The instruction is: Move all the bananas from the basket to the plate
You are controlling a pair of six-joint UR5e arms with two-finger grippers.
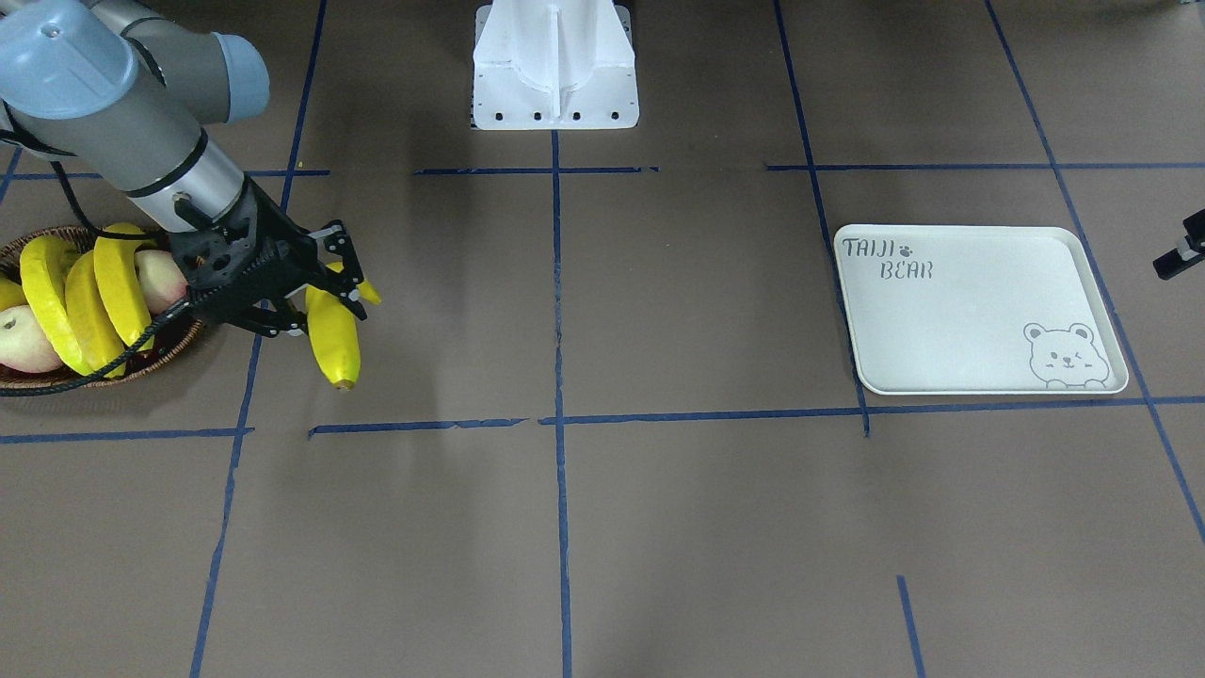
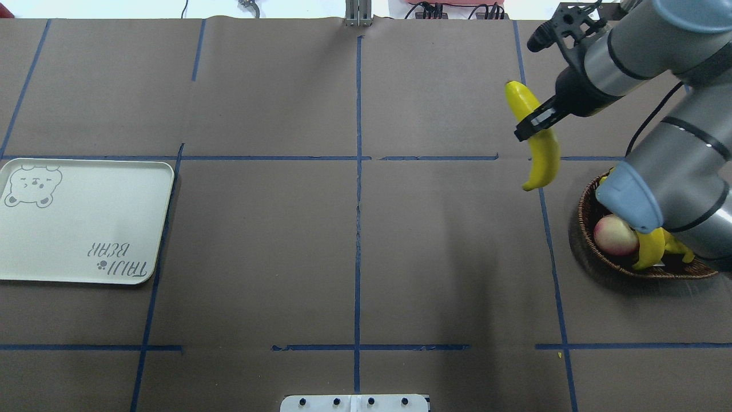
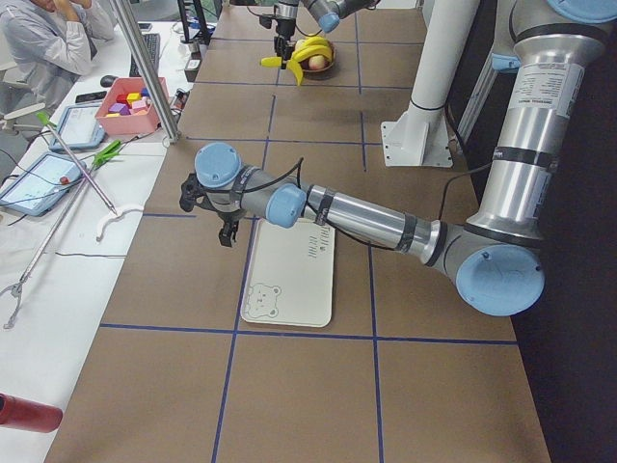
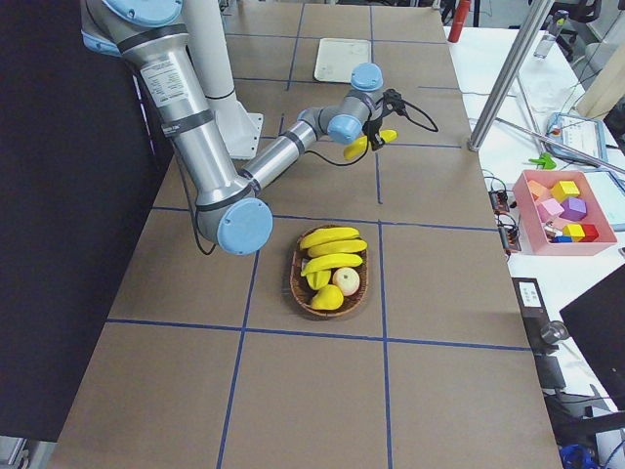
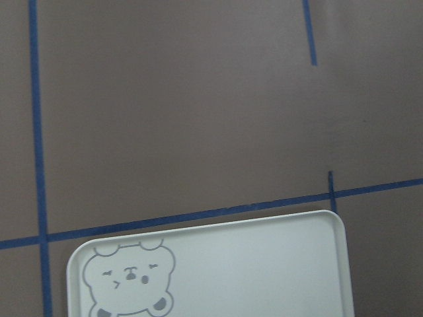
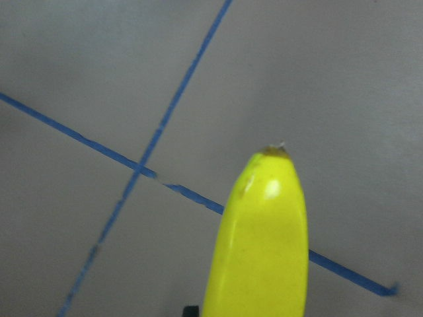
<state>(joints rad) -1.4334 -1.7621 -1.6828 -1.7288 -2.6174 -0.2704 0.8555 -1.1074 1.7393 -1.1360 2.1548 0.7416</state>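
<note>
You have one plate [image 1: 979, 311], bare, and well apart from it across the table one basket [image 2: 584, 226]. The step in hand looks like the carry of the first banana between them. Your right gripper [image 1: 325, 299] is clamped across the middle of that banana [image 1: 337, 348] and holds it in the air just beside the basket, clear of the rim. Next, I judge, you need to bring the banana to the middle and hand it to the left gripper. The left arm hangs near the plate, so bring it in to meet the right. Only part of the left gripper [image 1: 1181, 254] shows at the front view's edge, but the left view shows its jaws open. Count four bananas: one held, three bananas [image 4: 332, 249] in the basket. Two peaches [image 1: 160, 278] lie with them.
</note>
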